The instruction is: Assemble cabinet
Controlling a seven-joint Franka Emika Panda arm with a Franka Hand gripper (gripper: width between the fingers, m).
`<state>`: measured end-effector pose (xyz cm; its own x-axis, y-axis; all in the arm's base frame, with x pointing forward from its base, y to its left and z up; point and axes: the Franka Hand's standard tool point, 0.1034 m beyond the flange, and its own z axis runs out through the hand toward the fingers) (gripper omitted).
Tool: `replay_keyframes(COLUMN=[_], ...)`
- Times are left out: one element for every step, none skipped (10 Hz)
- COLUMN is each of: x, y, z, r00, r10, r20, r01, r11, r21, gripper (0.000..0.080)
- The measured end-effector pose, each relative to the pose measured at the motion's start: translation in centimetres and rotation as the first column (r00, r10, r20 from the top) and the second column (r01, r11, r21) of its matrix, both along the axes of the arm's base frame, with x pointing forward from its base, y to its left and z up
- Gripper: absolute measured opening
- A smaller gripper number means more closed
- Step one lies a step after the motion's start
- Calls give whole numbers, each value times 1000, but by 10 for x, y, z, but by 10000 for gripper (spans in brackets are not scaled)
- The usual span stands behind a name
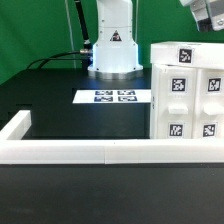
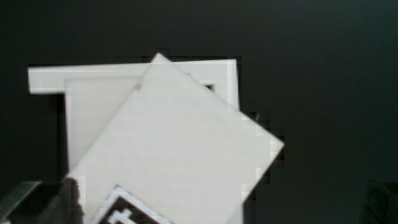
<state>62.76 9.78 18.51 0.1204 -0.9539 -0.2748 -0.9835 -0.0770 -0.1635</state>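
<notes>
Above the cabinet (image 1: 188,92), claw (image 1: 205,14) hangs.

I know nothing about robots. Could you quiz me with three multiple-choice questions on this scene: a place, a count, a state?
1. Where does the cabinet stand in the exterior view? A left, B middle, C right
2. How many tags does the marker board carry? A two, B four, C six
3. How is the marker board placed? A lying flat, B leaning, C lifted

Answers: C, it fills the right side; B, four tags show; A, it lies flat on the black table.
</notes>
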Motion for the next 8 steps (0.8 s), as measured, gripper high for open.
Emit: replay_keyframes(x=[-1, 0, 1, 3, 4, 4, 4, 4], y=[3, 6, 6, 6, 5, 5, 5, 5], z=[-1, 0, 0, 2, 1, 0, 0, 0], r00=[988, 962, 949, 914, 882, 845, 806, 775], r10=[155, 271, 315, 406, 469, 530, 588, 626], r20=[13, 23, 22, 27, 49, 64, 76, 84], r01=[-155, -270, -314, -404, -466, -526, -581, -618], r11=[988, 962, 949, 913, 882, 847, 809, 779], r21=[-22, -28, -29, -46, -63, -78, -94, -106], gripper=[797, 797, 797, 797, 797, 797, 797, 797])
